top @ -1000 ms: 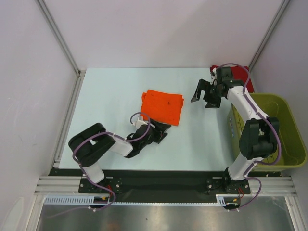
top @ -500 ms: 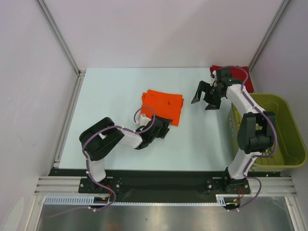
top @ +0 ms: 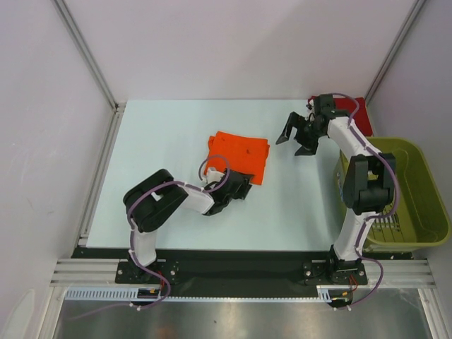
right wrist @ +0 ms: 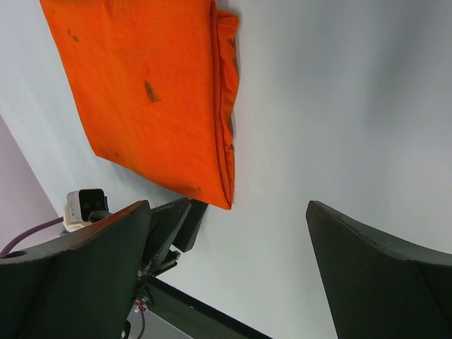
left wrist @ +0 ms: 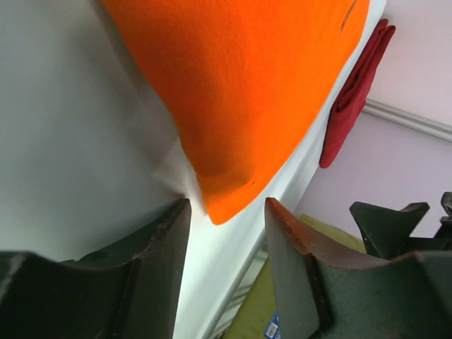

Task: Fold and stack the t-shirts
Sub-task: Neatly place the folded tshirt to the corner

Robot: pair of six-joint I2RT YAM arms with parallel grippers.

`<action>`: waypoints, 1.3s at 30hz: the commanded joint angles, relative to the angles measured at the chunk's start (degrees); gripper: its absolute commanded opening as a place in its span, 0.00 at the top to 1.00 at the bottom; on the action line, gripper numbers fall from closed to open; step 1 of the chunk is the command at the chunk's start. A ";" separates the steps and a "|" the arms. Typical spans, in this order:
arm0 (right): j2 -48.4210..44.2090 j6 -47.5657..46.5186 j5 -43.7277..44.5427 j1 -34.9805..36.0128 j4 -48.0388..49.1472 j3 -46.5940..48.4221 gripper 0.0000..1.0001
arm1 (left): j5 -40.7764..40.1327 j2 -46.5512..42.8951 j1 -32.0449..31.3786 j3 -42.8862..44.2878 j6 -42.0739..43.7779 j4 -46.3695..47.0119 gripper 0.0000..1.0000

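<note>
The orange t-shirt lies folded in a rectangle at the middle of the table; it also shows in the left wrist view and the right wrist view. The dark red t-shirt lies at the far right corner, mostly hidden by the right arm; it shows folded in the left wrist view. My left gripper is open and empty, low on the table at the orange shirt's near right corner. My right gripper is open and empty, above bare table right of the orange shirt.
An olive-green plastic basket stands at the right edge of the table, beside the right arm. A metal frame rail runs along the table's left side. Pale walls close the back and sides.
My left gripper has slid forward and right to the orange shirt's near corner. My right gripper has moved a little further back and left, away from the basket.
</note>
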 commanded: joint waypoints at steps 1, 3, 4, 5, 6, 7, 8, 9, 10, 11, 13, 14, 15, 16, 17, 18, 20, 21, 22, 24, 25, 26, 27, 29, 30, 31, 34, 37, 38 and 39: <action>1.90 0.78 -1.88 -0.16 0.66 2.50 0.00 | -1.37 2.52 0.58 1.47 -1.14 -0.60 0.49; 3.13 0.34 -3.01 -0.16 0.75 2.41 0.00 | -1.02 3.14 0.85 1.47 -1.23 0.62 0.53; 3.57 0.16 -3.81 -0.07 1.01 2.41 0.00 | -0.84 3.40 0.94 1.38 -1.14 1.33 0.55; 4.10 -0.28 -4.68 -0.07 1.27 2.23 0.00 | -0.58 3.49 1.02 1.38 -1.31 1.95 0.63; 5.24 -0.63 -6.43 -0.07 1.45 2.23 0.00 | 0.12 3.58 1.55 0.95 -1.14 3.69 0.69; 5.77 -0.89 -7.23 0.01 1.36 2.32 0.00 | 0.39 3.41 1.81 0.68 -0.70 4.76 0.71; 6.47 -1.33 -8.55 0.02 1.19 2.23 0.00 | 0.65 2.80 2.08 0.59 -0.26 5.29 0.79; 6.91 -1.25 -9.52 0.02 1.71 1.88 0.00 | 1.00 2.18 2.69 0.50 0.00 5.55 0.81; 7.70 -0.90 -10.40 0.02 2.32 1.45 0.00 | 1.70 1.74 2.96 0.42 1.14 6.17 0.82; 8.14 -0.55 -12.49 0.02 4.16 0.83 0.00 | 2.32 0.87 3.13 0.33 1.58 6.61 0.89; 9.72 1.65 -14.88 0.19 6.54 0.13 0.00 | 3.55 -0.02 3.66 0.07 1.85 7.05 0.91; 10.43 2.26 -16.71 0.28 8.38 0.04 0.00 | 4.42 -0.54 3.66 -0.28 1.76 7.40 0.92; 11.04 3.05 -17.26 0.45 8.92 0.30 0.00 | 4.69 -1.51 3.75 -0.81 1.59 7.84 0.92; 12.01 3.41 -17.61 1.06 9.44 0.47 0.00 | 5.13 -1.95 3.75 -0.82 1.67 7.84 0.93; 12.45 3.93 -18.22 1.24 10.84 0.47 0.00 | 5.92 -2.30 3.84 -0.82 1.94 7.84 0.93; 12.72 4.55 -18.58 1.42 11.55 0.04 0.00 | 6.28 -2.92 4.01 -0.64 2.11 7.49 0.93; 13.77 6.74 -20.06 1.86 14.44 -0.58 0.00 | 6.89 -3.53 4.28 -0.64 2.55 7.75 0.93; 13.95 7.53 -20.94 1.95 15.85 -1.19 0.00 | 7.50 -4.15 4.71 -0.29 3.25 7.58 0.93; 14.38 8.67 -21.65 2.04 17.17 -2.24 0.00 | 7.77 -4.33 4.98 -0.11 3.78 7.40 0.93; 15.26 11.05 -23.41 2.21 20.43 -2.95 0.00 | 8.82 -4.94 5.50 0.41 5.09 6.88 0.94; 15.53 11.58 -23.67 2.21 21.22 -3.30 0.00 | 9.18 -5.29 5.68 0.50 5.19 6.79 0.94; 15.79 12.28 -23.76 2.39 22.01 -3.30 0.00 | 9.35 -5.47 5.86 0.33 5.28 7.05 0.94; 16.32 12.46 -23.68 2.48 22.19 -3.39 0.00 | 9.79 -5.73 6.12 0.15 5.63 7.31 0.94; 16.76 13.08 -23.94 2.65 22.98 -3.65 0.02 | 10.32 -6.35 6.39 0.15 5.89 6.96 0.94; 17.11 13.78 -23.85 2.91 23.24 -3.66 0.03 | 10.58 -6.52 6.56 0.06 5.98 7.05 0.94; 17.46 14.13 -23.85 3.00 23.60 -3.83 0.04 | 10.76 -6.61 6.65 -0.02 5.98 7.14 0.94; 18.69 15.54 -23.59 3.53 24.56 -3.66 0.09 | 11.20 -7.05 6.83 -0.64 5.54 8.37 0.94; 19.49 18.42 -23.50 3.71 27.10 -4.36 0.10 | 11.90 -7.40 7.00 -0.29 6.24 8.55 0.94; 19.75 19.40 -23.50 3.71 28.85 -4.71 0.11 | 12.08 -7.67 7.00 -0.29 6.33 8.37 0.94; 19.92 20.19 -23.33 3.79 29.39 -4.71 0.12 | 12.08 -7.93 7.09 -0.46 6.33 8.37 0.94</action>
